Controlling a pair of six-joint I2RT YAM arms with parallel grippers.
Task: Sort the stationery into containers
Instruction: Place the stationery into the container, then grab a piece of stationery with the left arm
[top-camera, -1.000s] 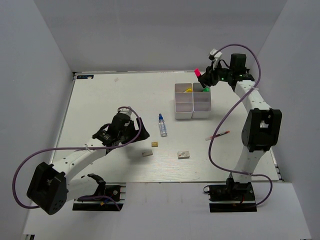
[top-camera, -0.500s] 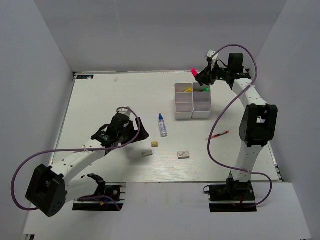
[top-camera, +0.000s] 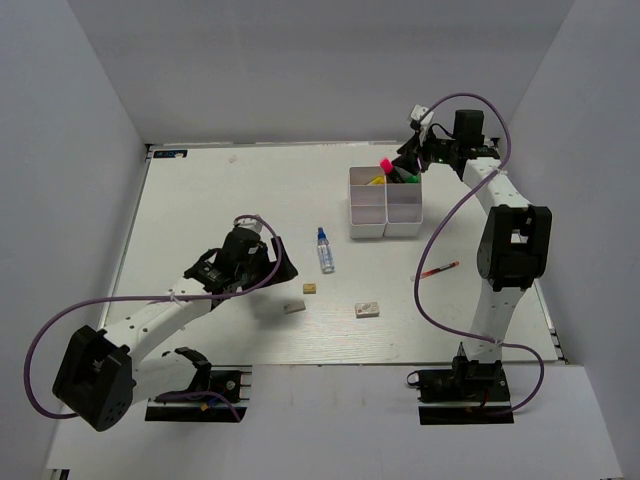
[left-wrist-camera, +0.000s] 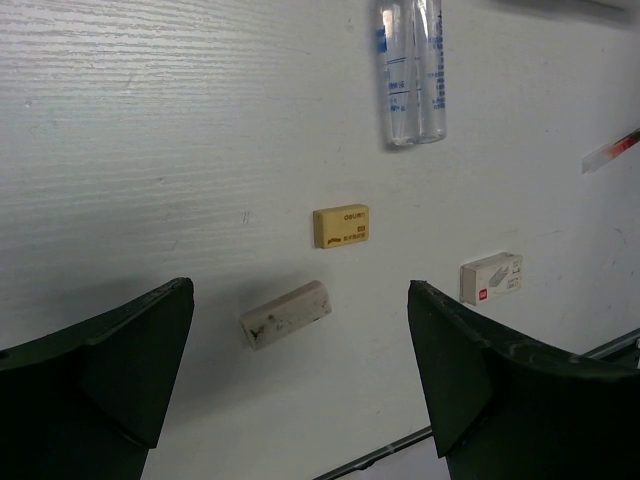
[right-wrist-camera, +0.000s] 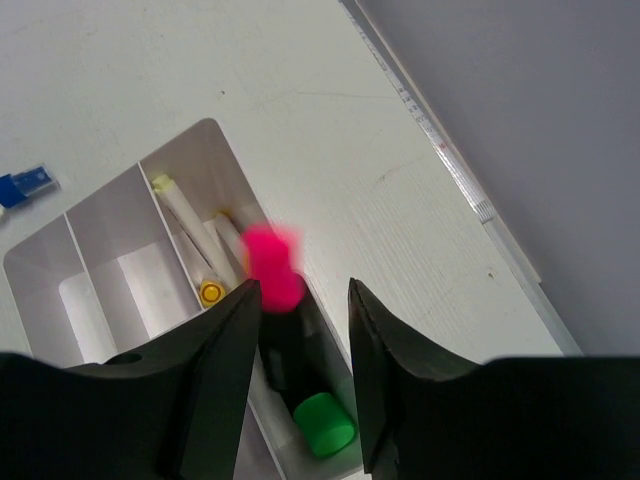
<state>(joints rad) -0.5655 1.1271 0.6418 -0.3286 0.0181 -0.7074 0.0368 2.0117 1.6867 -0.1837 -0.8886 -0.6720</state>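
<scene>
While my right pincer (right-wrist-camera: 300, 300) hangs spread above tray (right-wrist-camera: 130, 280), pink highlighter (right-wrist-camera: 272, 265) looks loose; could tip over tray's far wall onto surface (right-wrist-camera: 300, 90).

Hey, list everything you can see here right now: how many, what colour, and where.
tray: one, white, table's far right.
yellow-capped pens: about two, white, tray's far-left compartment.
green-capped highlighter: one, far-right compartment.
pink-capped marker: one, black, over that highlighter.
bottle: one, clear with blue cap, centre.
tan eraser: one, near centre.
off-white eraser: one, close by, apart.
white eraser: one, right of both.
red pen: one, right side.
table: one, white.
left gripper: open, over the erasers.
right gripper: open, either side of the marker.
</scene>
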